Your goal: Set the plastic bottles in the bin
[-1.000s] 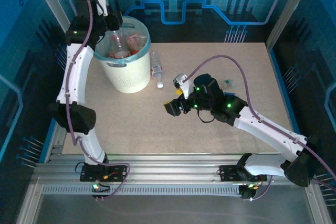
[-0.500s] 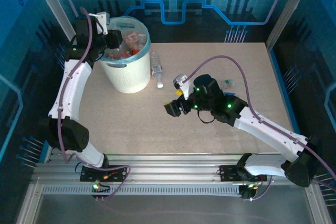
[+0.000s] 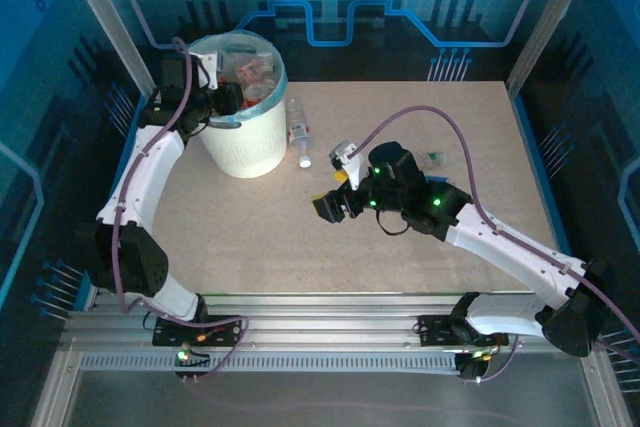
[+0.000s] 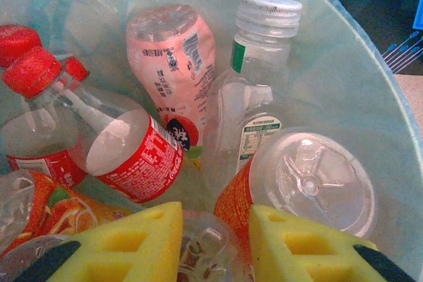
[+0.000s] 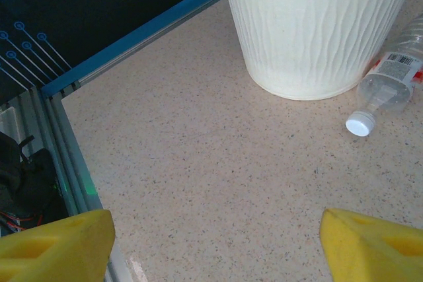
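Top external view: one bottle (image 3: 297, 132) lies just right of the bin (image 3: 250, 152), at 11 o'clock from my right gripper (image 3: 335, 183), which is spread and empty. Its axis runs 12 to 6, cap toward 6. My left gripper (image 3: 226, 103), partly open and empty, is at the bin's rim; the right is nearer, I judge.

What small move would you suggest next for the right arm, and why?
Probably ease the right end effector forward toward the bottle lying on the table beside the bin. It is not yet binned; the jaws stand open and empty, with bare table between them and its white cap.
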{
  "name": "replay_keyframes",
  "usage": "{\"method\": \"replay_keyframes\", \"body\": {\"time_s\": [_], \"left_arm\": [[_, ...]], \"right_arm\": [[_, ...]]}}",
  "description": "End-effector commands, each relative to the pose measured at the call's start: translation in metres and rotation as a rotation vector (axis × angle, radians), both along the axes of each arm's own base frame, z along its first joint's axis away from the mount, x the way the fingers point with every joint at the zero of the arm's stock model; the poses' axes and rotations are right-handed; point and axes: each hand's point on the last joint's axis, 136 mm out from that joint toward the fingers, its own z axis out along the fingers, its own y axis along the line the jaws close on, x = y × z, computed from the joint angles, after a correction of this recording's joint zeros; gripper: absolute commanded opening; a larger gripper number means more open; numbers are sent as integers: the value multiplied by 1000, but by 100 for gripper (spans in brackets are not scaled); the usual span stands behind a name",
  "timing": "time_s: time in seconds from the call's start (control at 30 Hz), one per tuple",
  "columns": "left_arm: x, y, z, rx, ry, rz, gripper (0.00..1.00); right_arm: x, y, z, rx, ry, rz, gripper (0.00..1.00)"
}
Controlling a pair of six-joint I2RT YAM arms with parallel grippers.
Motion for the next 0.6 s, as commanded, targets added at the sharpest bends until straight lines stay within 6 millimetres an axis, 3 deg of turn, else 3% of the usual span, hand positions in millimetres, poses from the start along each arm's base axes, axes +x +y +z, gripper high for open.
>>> {"method": "replay_keyframes", "body": {"time_s": [0.0, 0.13, 0.27, 0.4, 0.57], "left_arm": [[-7, -10, -52, -14, 191, -34, 35], [-3, -10, -28, -19, 146, -23, 36], [-3, -2, 16, -1, 54, 13, 42], [-11, 3, 68, -6, -72, 48, 49], [-28, 3, 110, -16, -178, 62, 51]], "right_arm": [[-4, -2, 0, -13, -4, -7, 83], [-2, -6, 2, -23, -9, -35, 83], [7, -19, 6, -51, -19, -122, 83], [21, -42, 11, -90, -46, -259, 85], [41, -79, 3, -126, -11, -420, 88]]}}
